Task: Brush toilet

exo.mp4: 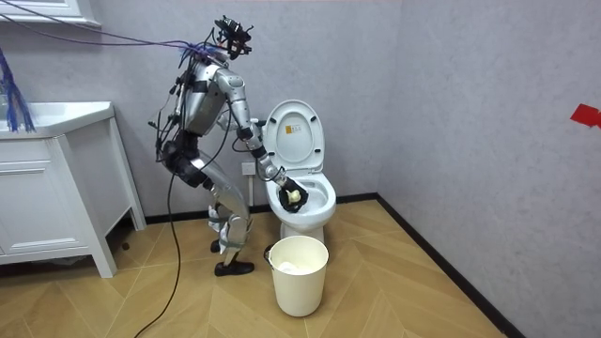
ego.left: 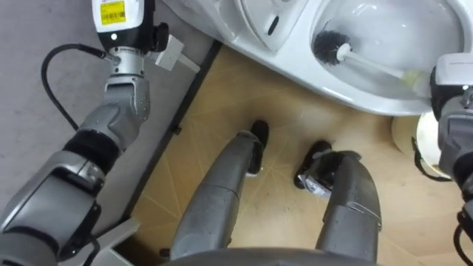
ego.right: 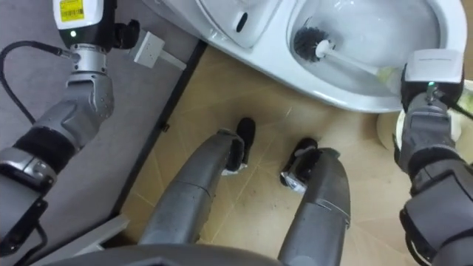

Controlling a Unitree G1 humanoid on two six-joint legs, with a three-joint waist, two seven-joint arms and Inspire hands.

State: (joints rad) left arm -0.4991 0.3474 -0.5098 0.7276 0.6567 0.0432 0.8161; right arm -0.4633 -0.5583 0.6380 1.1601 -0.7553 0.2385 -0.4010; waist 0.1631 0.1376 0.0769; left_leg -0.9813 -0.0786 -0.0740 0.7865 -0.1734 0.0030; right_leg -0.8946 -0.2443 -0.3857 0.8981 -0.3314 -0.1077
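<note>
The white toilet (ego.left: 347, 97) stands in front of me with its lid (exo.mp4: 293, 131) up. A toilet brush with a black bristle head (ego.left: 327, 46) lies slanted in the bowl. Its white handle (ego.left: 373, 66) runs right to a yellow-green grip under my right wrist. In the room view my right hand (exo.mp4: 292, 197) is down in the bowl, curled round that grip. My left forearm (ego.left: 118, 81) reaches up along the grey wall, to the left of the toilet, and leaves the picture at the top.
A white waste bin (exo.mp4: 299, 272) stands on the wooden floor right of my feet; its rim (ego.left: 423, 137) shows under my right arm. A wall socket (ego.left: 174, 53) sits left of the toilet. A white cabinet (exo.mp4: 56, 188) is behind me.
</note>
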